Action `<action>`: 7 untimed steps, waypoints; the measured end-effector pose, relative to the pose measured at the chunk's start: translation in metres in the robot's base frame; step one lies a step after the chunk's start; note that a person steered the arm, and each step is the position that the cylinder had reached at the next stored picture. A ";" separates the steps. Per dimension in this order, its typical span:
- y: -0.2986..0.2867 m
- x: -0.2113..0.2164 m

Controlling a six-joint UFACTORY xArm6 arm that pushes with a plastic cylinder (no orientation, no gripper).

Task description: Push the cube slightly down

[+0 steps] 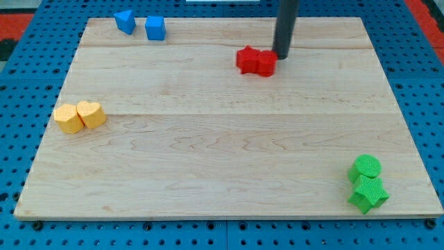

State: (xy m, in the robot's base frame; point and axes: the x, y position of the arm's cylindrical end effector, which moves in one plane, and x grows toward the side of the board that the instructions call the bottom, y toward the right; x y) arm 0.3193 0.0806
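Observation:
A blue cube (155, 28) sits near the top left of the wooden board (222, 139), with a blue triangular block (125, 21) just to its left. My tip (281, 56) is far to the cube's right, at the upper middle of the board. It touches the right side of two red blocks (255, 61) that sit pressed together.
Two yellow blocks (80, 117) sit side by side at the board's left edge. A green cylinder (365, 167) and a green star-like block (368, 194) sit together at the bottom right corner. A blue pegboard surrounds the board.

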 end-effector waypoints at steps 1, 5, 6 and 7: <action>-0.037 -0.029; -0.166 -0.126; -0.197 -0.128; -0.197 -0.128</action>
State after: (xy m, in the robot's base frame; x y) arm 0.1915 -0.1159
